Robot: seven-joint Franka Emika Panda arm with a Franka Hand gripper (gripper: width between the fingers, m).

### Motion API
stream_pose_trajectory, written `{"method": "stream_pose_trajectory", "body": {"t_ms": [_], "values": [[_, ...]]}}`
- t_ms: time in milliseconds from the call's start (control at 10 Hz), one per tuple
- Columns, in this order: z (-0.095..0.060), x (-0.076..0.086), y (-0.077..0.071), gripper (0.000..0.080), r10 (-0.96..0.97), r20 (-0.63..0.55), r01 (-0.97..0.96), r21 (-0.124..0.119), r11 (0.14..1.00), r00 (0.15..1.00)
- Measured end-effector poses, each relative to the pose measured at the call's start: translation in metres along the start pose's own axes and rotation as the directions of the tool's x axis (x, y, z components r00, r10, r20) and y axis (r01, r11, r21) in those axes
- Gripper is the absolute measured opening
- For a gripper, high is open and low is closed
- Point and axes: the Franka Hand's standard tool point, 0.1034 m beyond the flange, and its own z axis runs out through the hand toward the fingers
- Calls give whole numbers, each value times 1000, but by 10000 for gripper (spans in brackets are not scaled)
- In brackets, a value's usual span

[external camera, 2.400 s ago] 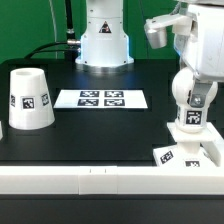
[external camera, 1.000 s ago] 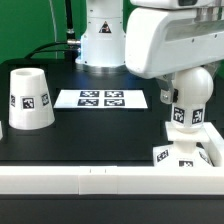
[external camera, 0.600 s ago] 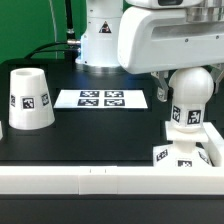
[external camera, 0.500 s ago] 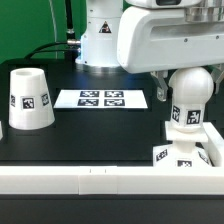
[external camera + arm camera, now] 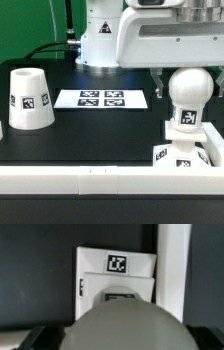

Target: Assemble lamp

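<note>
The black desk (image 5: 100, 135) is flat and largely open. The shade (image 5: 30, 98) stands well apart, at the exterior view's left. The bulb (image 5: 190, 100) stands upright on the base (image 5: 165, 155). It looks like light, stiff plastic, probably slippery at its round head, so grip squarely across it. The gripper (image 5: 112, 336) straddles it, but I cannot tell whether the jaws clamp.

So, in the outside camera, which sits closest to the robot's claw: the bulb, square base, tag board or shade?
1. The bulb, directly under the gripper.
2. The base, beneath the bulb.
3. The marker board, mid-table.
4. The shade, far on the exterior view's left.
</note>
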Motion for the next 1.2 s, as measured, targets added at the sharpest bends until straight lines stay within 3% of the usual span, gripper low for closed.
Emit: {"method": "stream_pose_trajectory", "body": {"t_ms": [400, 1000, 1200], "values": [[1, 2, -7, 577, 343, 1, -343, 60, 938, 939], [1, 1, -12, 578, 682, 29, -683, 56, 728, 730], [0, 3, -14, 578, 781, 53, -782, 74, 619, 623]]}}
